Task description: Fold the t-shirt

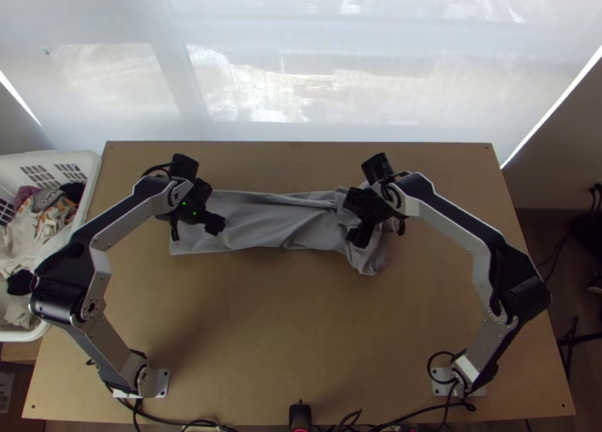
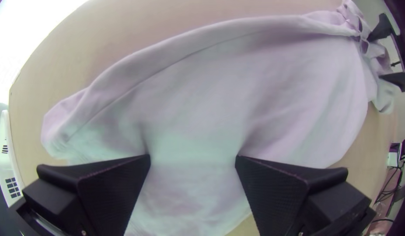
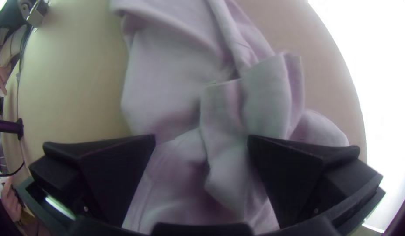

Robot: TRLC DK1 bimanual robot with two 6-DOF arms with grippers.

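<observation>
Plainly, the grey t-shirt point(image 1: 256, 223) lies on the light wooden table point(image 1: 301, 327), toward the side away from the arms' bases. It forms a long strip running crosswise between the two arms' working ends.

Item one, the left gripper point(image 1: 215, 223): found over the strip's left part, near that end. In its wrist view, the jaws of the left gripper point(image 2: 193, 158) stand released, well apart, with cloth showing between them. That portion is fairly smooth, lightly creased, with a long raised ridge along the far edge.

Item two, the right gripper point(image 1: 359, 236): found above the right end, where the fabric is bunched and rumpled into a loose heap, a lobe of it spilling toward the bases. The wrist view shows the jaws of the right gripper point(image 3: 201, 139) released as well, a wide gap between them and crumpled folds in that gap. Whether either pair touches the cloth, I cannot tell.

Surroundings: a white laundry basket point(image 1: 93, 165) holding mixed clothes point(image 1: 41, 217) stands beside the table's left edge; a pale, sheer curtain point(image 1: 248, 78) hangs beyond the far edge.
</observation>
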